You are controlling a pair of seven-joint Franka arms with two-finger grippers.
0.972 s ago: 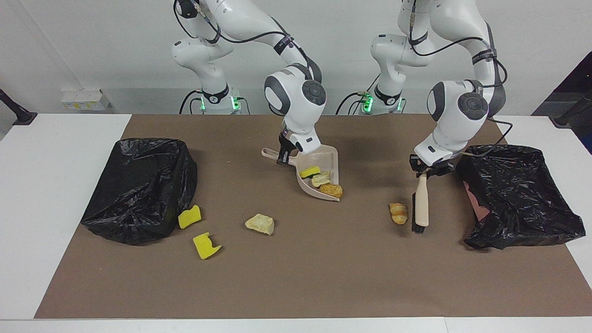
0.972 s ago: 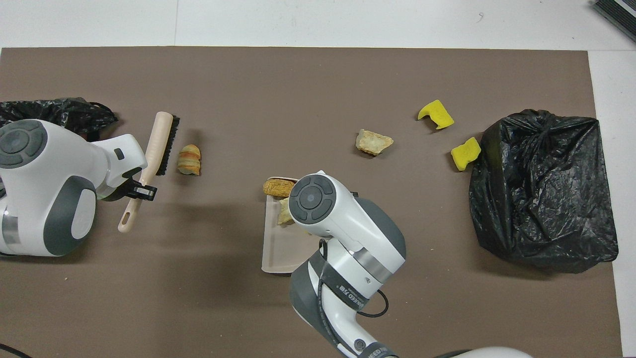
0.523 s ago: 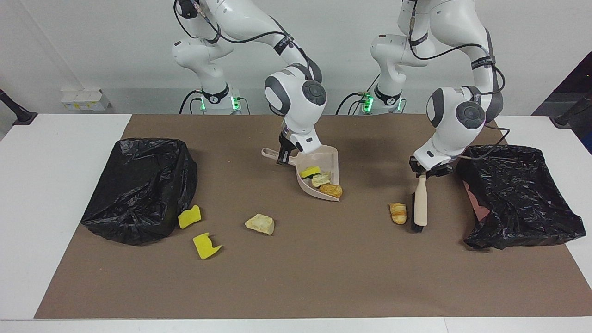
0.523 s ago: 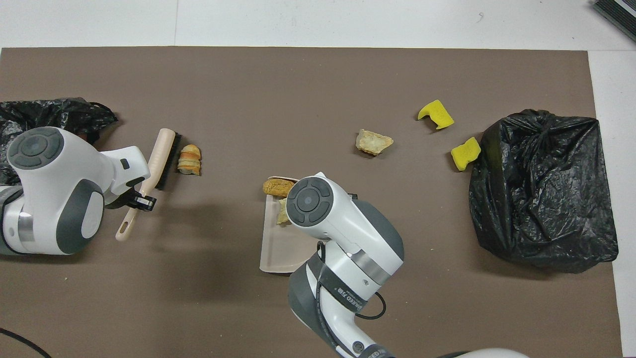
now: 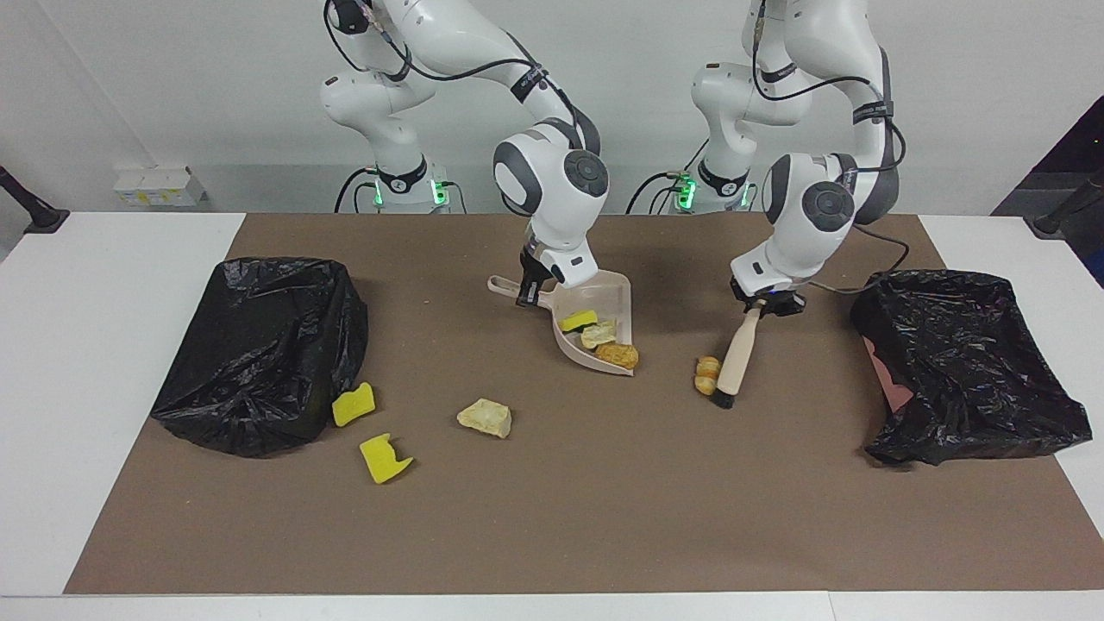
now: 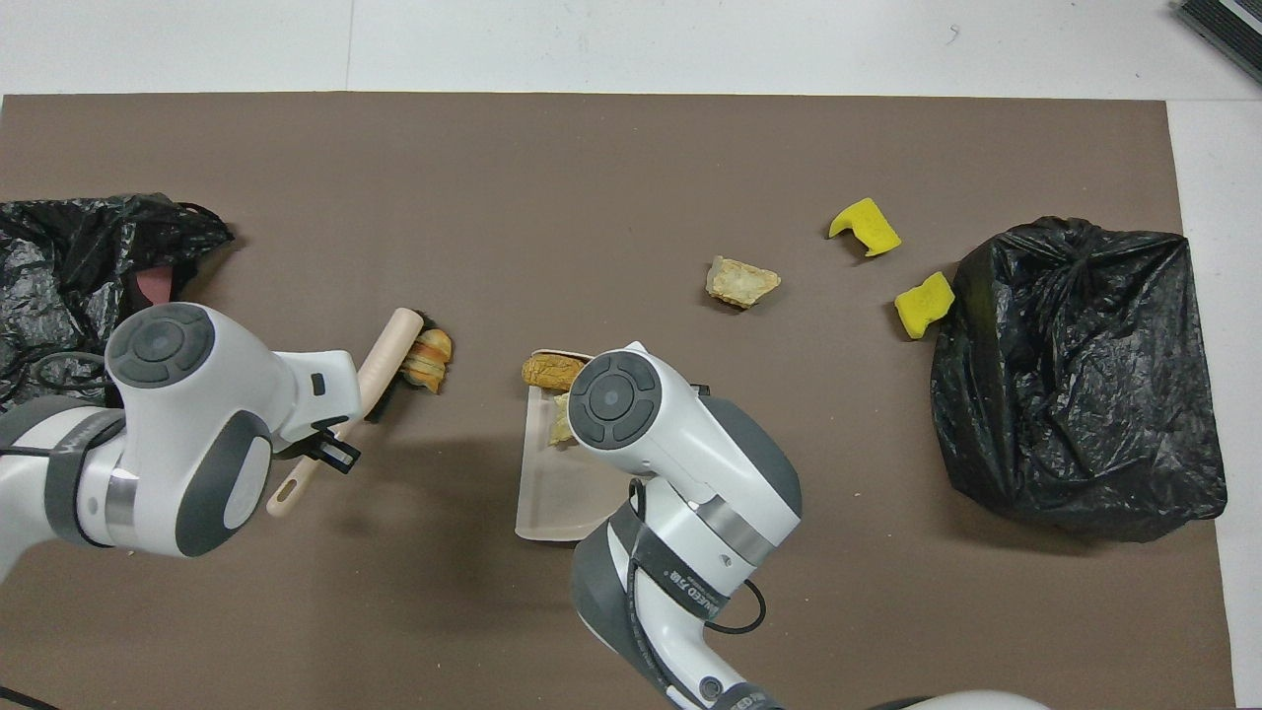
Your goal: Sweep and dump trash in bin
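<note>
Pretty clearly a robotics lab, not anybody's home. Two white robot arms (image 5: pixel 552 172) are bolted at the edge of a plain white surface (image 5: pixel 103 345) with green status lights glowing at their bases and cables looping along them. A brown mat (image 5: pixel 552 517) is spread under each tool as a staged work area, with bare white walls all around and black bin bags (image 5: pixel 259 354) set out like test props.

Overhead, the right arm hides most of the dustpan (image 6: pixel 552 493) (handle included); one black bag (image 6: pixel 59 256) is edge-cropped.
</note>
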